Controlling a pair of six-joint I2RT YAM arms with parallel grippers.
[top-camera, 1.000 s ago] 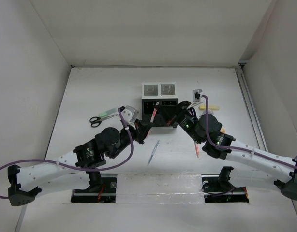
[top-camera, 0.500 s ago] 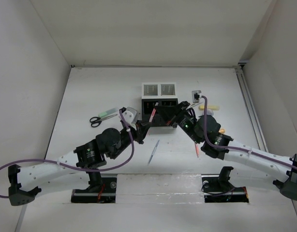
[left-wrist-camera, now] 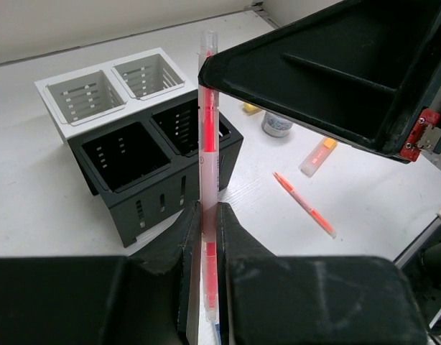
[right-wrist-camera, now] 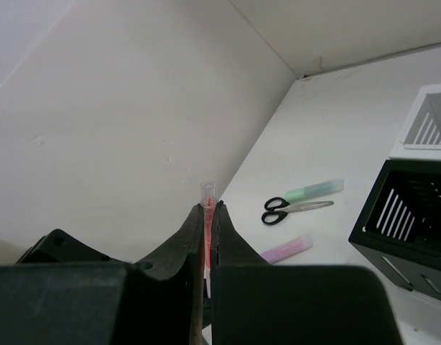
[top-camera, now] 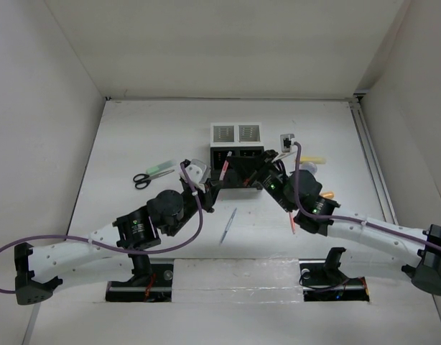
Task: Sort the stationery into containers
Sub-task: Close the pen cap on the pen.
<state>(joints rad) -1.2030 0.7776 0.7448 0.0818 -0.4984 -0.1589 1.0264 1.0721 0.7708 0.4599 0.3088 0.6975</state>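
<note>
My left gripper point(left-wrist-camera: 208, 210) is shut on a thin red-orange pen point(left-wrist-camera: 208, 136), held upright just in front of the black slotted containers point(left-wrist-camera: 145, 169); the white mesh containers point(left-wrist-camera: 109, 86) stand behind them. From above, this left gripper point(top-camera: 212, 189) and its pen point(top-camera: 227, 167) sit at the black bins' point(top-camera: 235, 159) left front. My right gripper point(right-wrist-camera: 207, 210) is shut on the upper end of the same pen point(right-wrist-camera: 207, 192); from above the right gripper point(top-camera: 267, 172) is at the bins' right front. All bins that I see into are empty.
Scissors point(top-camera: 143, 179), a green marker point(top-camera: 161, 169) and a pink marker point(right-wrist-camera: 286, 249) lie left of the bins. A grey pen point(top-camera: 228, 226) and a red pen point(top-camera: 292, 223) lie near the front. A yellow marker point(top-camera: 314, 159), an orange marker point(left-wrist-camera: 317, 154) and a round grey piece point(left-wrist-camera: 276, 123) lie to the right.
Both arms have edged slightly toward the bins, the right wrist turning a little to the left. Both grippers still hold the same pen.
</note>
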